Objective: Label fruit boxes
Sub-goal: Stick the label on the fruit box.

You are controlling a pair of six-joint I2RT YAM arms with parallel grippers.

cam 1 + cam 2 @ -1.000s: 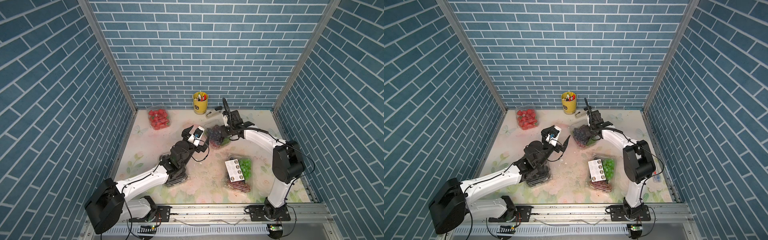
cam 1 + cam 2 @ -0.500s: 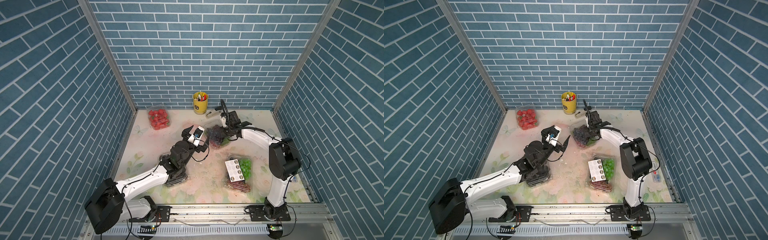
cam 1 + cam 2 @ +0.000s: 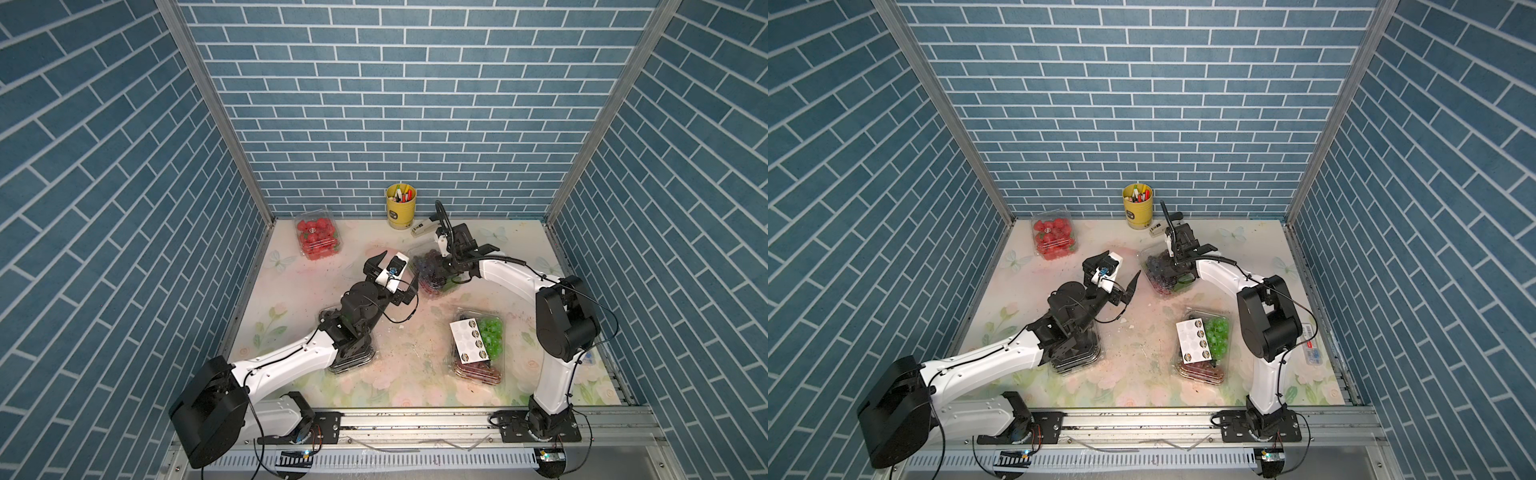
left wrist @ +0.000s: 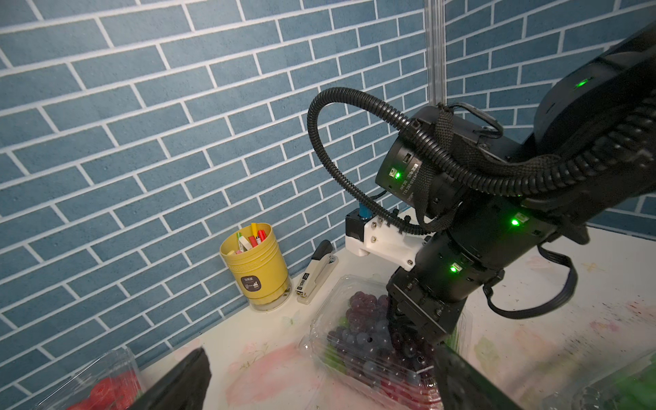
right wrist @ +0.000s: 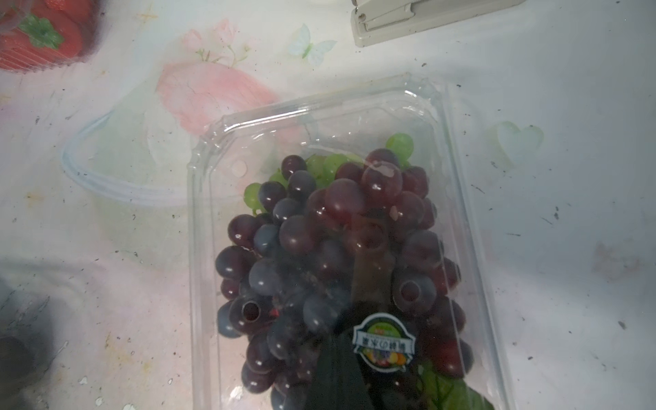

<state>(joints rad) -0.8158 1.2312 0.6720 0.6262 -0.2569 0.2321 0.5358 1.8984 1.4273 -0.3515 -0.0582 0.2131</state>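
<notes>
- Right gripper (image 4: pixel 408 335) is closed, its tips resting on the clear plastic lid of the grape box (image 3: pixel 430 272), mid-table (image 3: pixel 399 374) toward the back edge.
- Left gripper (image 3: pixel 395 272) gapes wide, holding nothing — just beside that box.
- Only the right wrist view shows a round printed sticker (image 5: pixel 384 344) by the gripper's dark tip, over glossy purple grapes (image 5: pixel 294 234).
</notes>
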